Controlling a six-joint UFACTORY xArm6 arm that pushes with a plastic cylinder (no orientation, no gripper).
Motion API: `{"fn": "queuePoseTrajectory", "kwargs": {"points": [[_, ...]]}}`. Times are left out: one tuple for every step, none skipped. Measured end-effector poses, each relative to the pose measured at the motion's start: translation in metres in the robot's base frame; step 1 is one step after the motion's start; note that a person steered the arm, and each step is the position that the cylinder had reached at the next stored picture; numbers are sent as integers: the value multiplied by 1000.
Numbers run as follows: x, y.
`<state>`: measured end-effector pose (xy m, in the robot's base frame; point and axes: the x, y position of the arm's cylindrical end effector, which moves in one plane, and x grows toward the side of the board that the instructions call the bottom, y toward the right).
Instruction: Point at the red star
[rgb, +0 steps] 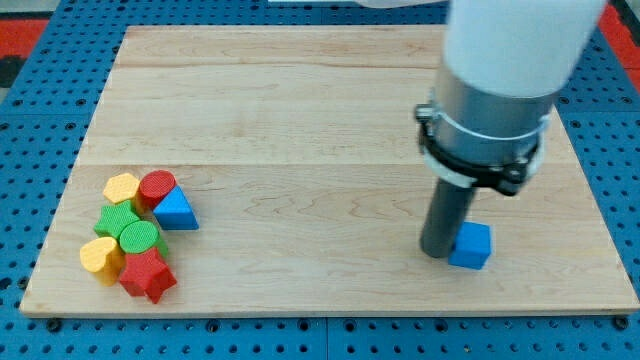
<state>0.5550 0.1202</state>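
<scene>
The red star (147, 275) lies at the bottom of a cluster of blocks near the board's lower left corner. My tip (438, 253) is far off at the view's right, touching the left side of a blue cube (471, 246). The rod hangs from a grey and white arm body (490, 120) that hides part of the board's right side.
The cluster around the star holds a yellow heart (100, 257), a green cylinder (139, 238), a green block (116, 220), a yellow hexagon (122, 188), a red cylinder (157, 187) and a blue triangle (176, 210). The wooden board (300, 150) lies on a blue perforated surface.
</scene>
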Motion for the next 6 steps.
{"fn": "queuePoseTrajectory", "kwargs": {"points": [[61, -32], [64, -40], [63, -171], [64, -266], [63, -275], [60, -335]]}}
